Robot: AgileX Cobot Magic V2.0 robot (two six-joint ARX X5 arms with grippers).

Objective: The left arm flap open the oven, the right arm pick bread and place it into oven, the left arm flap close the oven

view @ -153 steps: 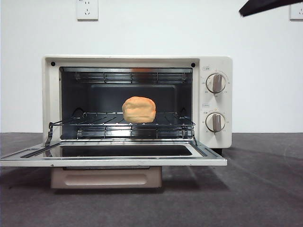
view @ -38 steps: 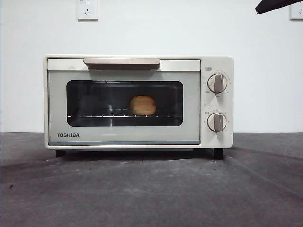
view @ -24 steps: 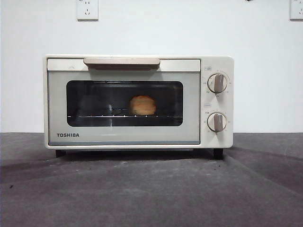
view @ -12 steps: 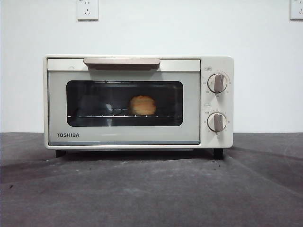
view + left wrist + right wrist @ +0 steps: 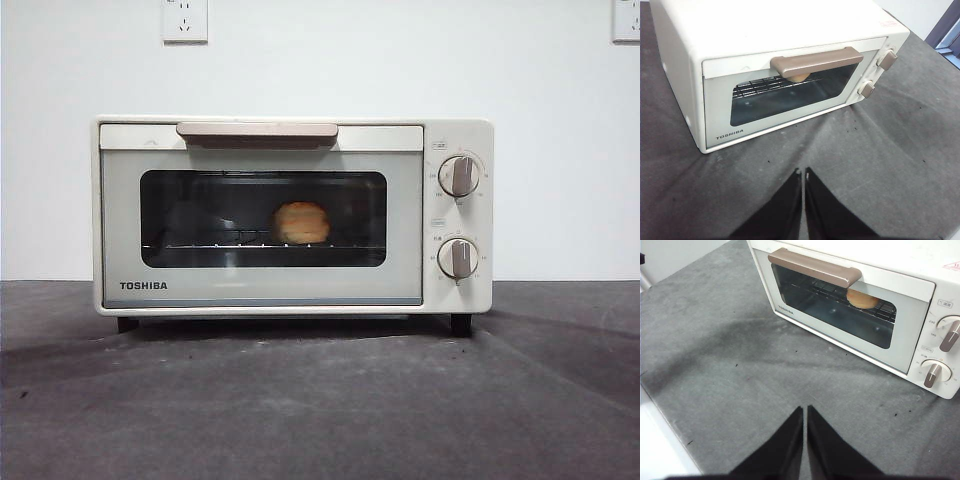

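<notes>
Grey tabletop (image 5: 320,400): closed oven (image 5: 260,290), bread (image 5: 302,222) inside on rack.

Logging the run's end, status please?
Left claw shut, right claw shut, both clear of oven. Door closed, bread inside on rack. Nothing obstructing.

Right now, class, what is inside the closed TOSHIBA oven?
Through the toaster oven window, a golden bread loaf sits on the wire rack. The handle covers part of it in both wrist views.
</notes>
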